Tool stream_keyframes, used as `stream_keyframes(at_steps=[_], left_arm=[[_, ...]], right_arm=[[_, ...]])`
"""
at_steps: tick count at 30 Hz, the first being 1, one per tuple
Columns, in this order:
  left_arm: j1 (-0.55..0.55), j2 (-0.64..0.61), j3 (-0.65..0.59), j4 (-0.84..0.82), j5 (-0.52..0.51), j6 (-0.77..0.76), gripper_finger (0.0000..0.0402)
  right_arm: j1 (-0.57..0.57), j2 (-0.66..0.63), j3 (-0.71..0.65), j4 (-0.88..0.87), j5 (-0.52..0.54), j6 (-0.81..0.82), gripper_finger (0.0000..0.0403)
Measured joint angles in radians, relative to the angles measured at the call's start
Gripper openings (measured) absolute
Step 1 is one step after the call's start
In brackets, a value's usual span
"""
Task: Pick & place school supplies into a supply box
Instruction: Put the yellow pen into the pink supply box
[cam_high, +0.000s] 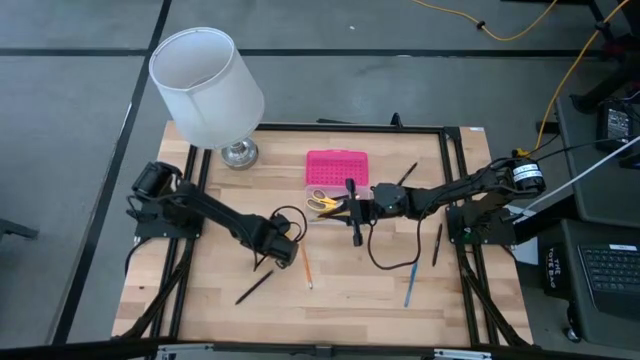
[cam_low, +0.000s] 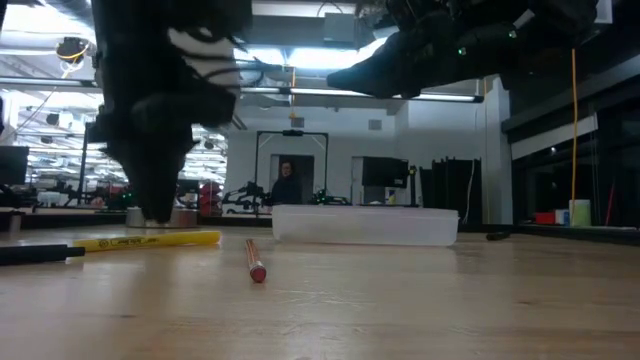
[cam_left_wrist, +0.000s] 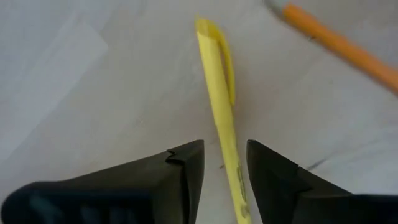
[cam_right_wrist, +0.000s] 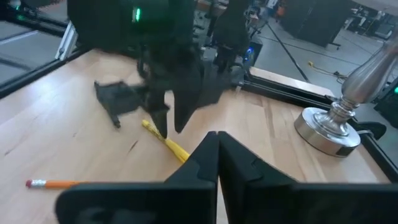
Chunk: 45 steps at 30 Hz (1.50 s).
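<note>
Straddling a yellow pen (cam_left_wrist: 219, 93), left fingers (cam_left_wrist: 186, 168) stand open; next they must close. Right fingers (cam_right_wrist: 214, 155) closed, empty.

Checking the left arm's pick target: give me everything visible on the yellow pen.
The yellow pen is slim, looks plastic, with a clip along the cap end and dark print on its barrel. It lies flat on the wooden table, left of centre, under the left gripper. The fingers stand open either side of the barrel, with a gap visible on each side; the pen rests on the table, not lifted. An orange pencil lies close by, apart from it.
</note>
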Motion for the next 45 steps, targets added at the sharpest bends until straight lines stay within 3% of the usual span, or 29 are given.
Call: stream_keyframes(at_steps=[11, 22, 28, 37, 45], left_arm=[[0.024, 0.043, 0.000, 0.050, 0.027, 0.044, 0.0114], [0.023, 0.043, 0.000, 0.060, 0.028, 0.018, 0.0114], [0.023, 0.043, 0.000, 0.062, 0.033, 0.017, 0.0114], [0.024, 0.033, -0.087, 0.171, 0.043, 0.015, 0.0113], [0.024, 0.032, -0.092, 0.176, 0.048, 0.019, 0.0113]], right_arm=[[0.000, 0.000, 0.000, -0.010, 0.000, 0.008, 0.0028], [0.000, 0.000, 0.000, -0.020, -0.001, 0.008, 0.0007], [0.000, 0.000, 0.000, -0.028, -0.001, 0.008, 0.0018], [0.000, 0.000, 0.000, -0.029, -0.001, 0.008, 0.0025], [0.000, 0.000, 0.000, -0.034, 0.000, 0.008, 0.0025]])
